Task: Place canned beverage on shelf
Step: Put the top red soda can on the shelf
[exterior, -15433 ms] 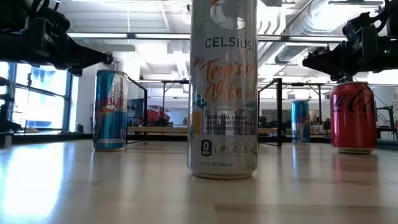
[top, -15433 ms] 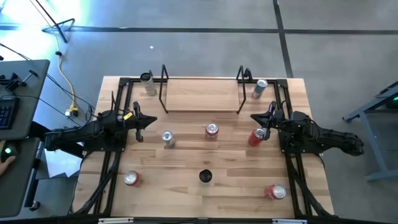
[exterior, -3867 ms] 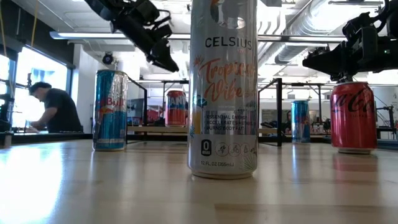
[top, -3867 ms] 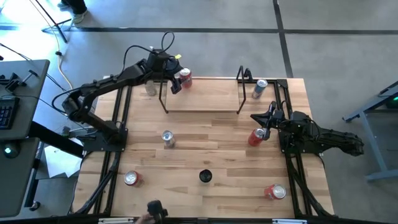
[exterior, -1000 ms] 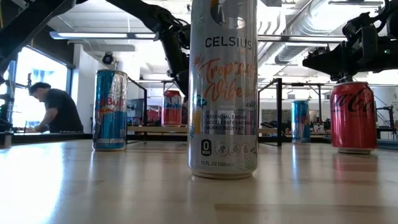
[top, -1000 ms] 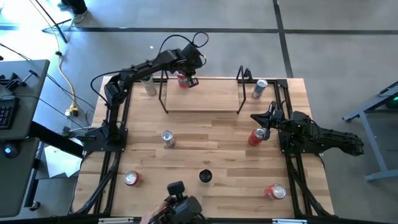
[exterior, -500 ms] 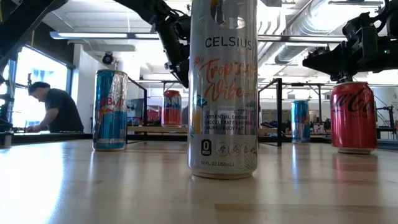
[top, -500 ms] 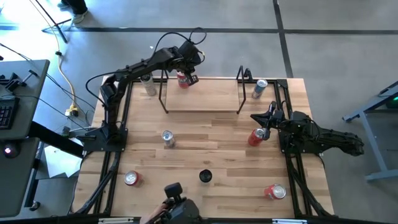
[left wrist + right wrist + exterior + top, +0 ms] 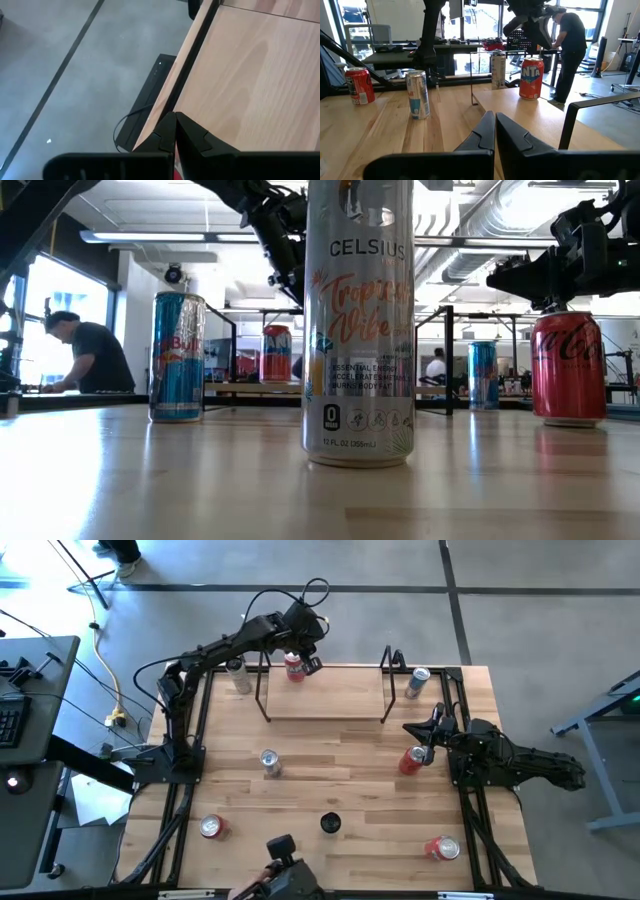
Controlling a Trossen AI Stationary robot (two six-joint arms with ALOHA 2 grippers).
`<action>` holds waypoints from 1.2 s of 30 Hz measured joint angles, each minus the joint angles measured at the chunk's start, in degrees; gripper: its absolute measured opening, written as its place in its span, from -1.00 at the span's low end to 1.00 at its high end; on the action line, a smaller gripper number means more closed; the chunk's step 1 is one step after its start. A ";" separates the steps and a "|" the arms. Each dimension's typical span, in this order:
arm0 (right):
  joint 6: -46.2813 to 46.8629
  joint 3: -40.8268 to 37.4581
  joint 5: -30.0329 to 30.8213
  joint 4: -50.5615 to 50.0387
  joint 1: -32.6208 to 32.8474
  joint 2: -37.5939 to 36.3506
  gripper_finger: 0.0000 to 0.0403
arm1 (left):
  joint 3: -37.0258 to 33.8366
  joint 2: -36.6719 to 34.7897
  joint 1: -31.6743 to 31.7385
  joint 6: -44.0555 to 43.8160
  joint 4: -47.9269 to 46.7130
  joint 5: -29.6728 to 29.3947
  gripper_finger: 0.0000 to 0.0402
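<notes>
Standing upright on shelf (image 9: 325, 698), red Fanta can (image 9: 294, 667), left gripper (image 9: 303, 657) fingers closed, empty

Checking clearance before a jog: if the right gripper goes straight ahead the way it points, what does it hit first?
Probably the shelf: the right gripper aims across its plank. The orange can stands beyond, slightly off line; depth is unclear.

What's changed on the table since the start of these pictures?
The red can has moved from the table's middle onto the shelf, carried by the left gripper, which has let go and is lifting off. The right gripper and the other cans stayed put.
</notes>
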 joint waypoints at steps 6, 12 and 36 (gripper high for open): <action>-0.01 0.00 0.00 0.00 0.00 0.00 -1.00 | -0.01 -0.20 0.00 0.01 0.38 0.00 -1.00; -0.01 0.00 0.00 0.00 0.01 0.00 -1.00 | -0.01 -0.20 0.00 0.04 0.44 0.00 -1.00; 0.01 -0.02 0.00 0.00 0.01 0.00 -1.00 | -0.01 -0.22 -1.71 0.59 2.16 1.16 -1.00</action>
